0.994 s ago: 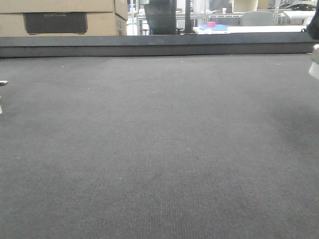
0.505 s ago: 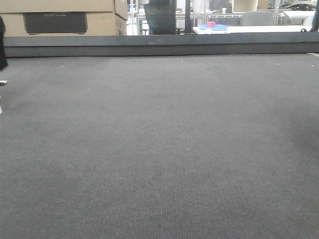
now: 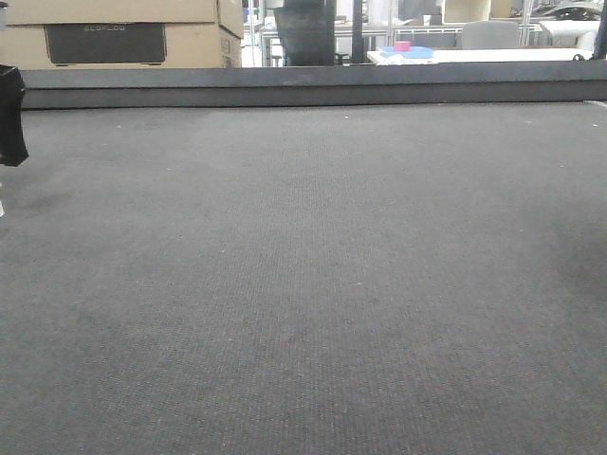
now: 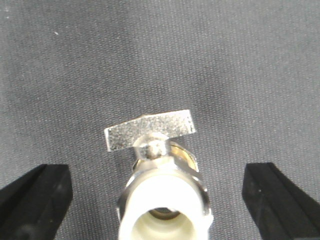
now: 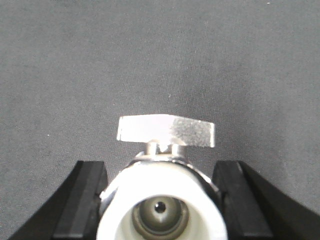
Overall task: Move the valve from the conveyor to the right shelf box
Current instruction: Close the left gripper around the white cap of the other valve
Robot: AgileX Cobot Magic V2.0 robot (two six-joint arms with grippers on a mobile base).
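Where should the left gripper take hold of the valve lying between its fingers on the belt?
Take the valve by its round metal body, just behind the white end, one finger on each flank. The open left gripper straddles it, so closing inward should do. Leave the flat handle: it sits crosswise and looks thin.
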